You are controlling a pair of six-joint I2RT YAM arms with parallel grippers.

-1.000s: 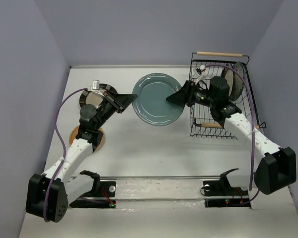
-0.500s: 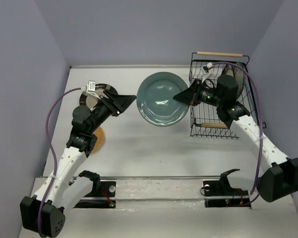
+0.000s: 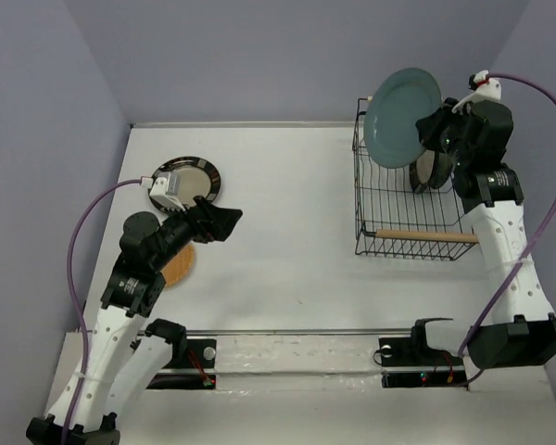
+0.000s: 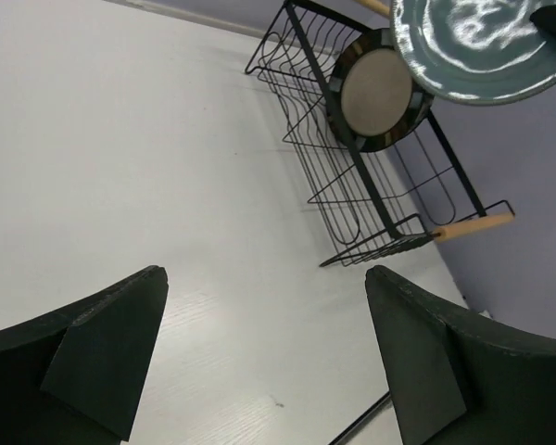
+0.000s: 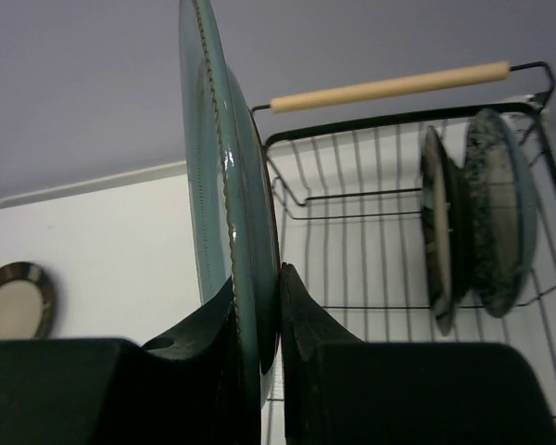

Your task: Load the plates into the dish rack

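You are holding the plain teal round plate (image 3: 403, 116) on edge in the air, just above the far end of the black wire dish rack (image 3: 389, 199) with the light wooden rod handles. The right arm (image 3: 491, 204) is clamping its jaws on the plate's rim, one finger pressing each face. Inside the rack, a dark-rimmed plate with a beige centre (image 5: 437, 232) is standing upright, and a blue-and-white patterned plate (image 5: 500, 213) is leaning just beside it. Well left of the rack, another dark-rimmed beige plate (image 3: 185, 181) is lying flat on the white tabletop (image 3: 287, 232), and a small orange-tan plate (image 3: 181, 264) is sitting partly under the left arm (image 3: 148, 250). That arm's jaws are gaping wide, gripping nothing, and facing the rack.
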